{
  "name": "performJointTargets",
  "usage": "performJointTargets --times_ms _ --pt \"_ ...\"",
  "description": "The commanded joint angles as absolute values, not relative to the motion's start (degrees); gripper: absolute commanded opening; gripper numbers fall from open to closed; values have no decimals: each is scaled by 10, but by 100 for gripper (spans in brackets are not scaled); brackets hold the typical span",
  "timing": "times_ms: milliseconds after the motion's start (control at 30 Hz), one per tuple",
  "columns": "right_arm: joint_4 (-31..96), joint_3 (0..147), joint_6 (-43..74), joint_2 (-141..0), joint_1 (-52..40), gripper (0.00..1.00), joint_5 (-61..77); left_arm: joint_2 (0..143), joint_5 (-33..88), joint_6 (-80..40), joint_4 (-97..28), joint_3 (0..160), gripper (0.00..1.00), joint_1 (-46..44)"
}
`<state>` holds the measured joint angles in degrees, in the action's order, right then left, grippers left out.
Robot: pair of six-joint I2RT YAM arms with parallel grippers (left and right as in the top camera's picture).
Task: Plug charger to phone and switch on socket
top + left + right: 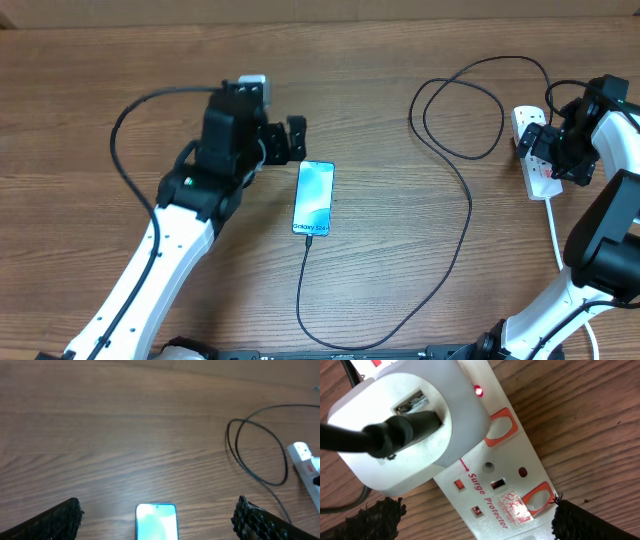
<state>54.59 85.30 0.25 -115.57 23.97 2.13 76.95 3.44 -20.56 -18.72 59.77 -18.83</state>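
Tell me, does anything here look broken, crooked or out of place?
Nothing stands out. The phone lies flat, the charger cable sprawls in loose loops, and the power strip looks intact with a small red light lit.

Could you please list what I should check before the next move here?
1. Thin black charger cable reaches the bottom edge of the slim light-blue-screen phone: ok.
2. Cable seated in the white adapter on the white power strip: ok.
3. Small red light on the strip lit: ok.
4. Phone showing charging: cannot tell.
5. Left gripper open, holding nothing: ok.
6. Right gripper open above the strip: ok.
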Motion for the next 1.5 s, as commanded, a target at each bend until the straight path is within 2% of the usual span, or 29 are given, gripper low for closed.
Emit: performJointTargets --times_ms 0,433,633,1000,1200,1467 --pt "543 863 -5 -1134 242 100 23 726 58 -192 -147 538 100 -174" --pt "543 863 -5 -1134 242 100 23 616 56 -193 124 258 99 -143" --pt "543 863 -5 -1134 242 100 23 568 56 -193 210 157 100 -127" --pt "543 863 -5 -1134 242 100 23 502 47 -193 236 65 100 -100" --pt "543 863 -5 -1134 242 100 23 472 47 -202 294 2 99 -88" --pt "543 863 -5 -1134 242 100 23 434 44 -201 246 3 100 -69"
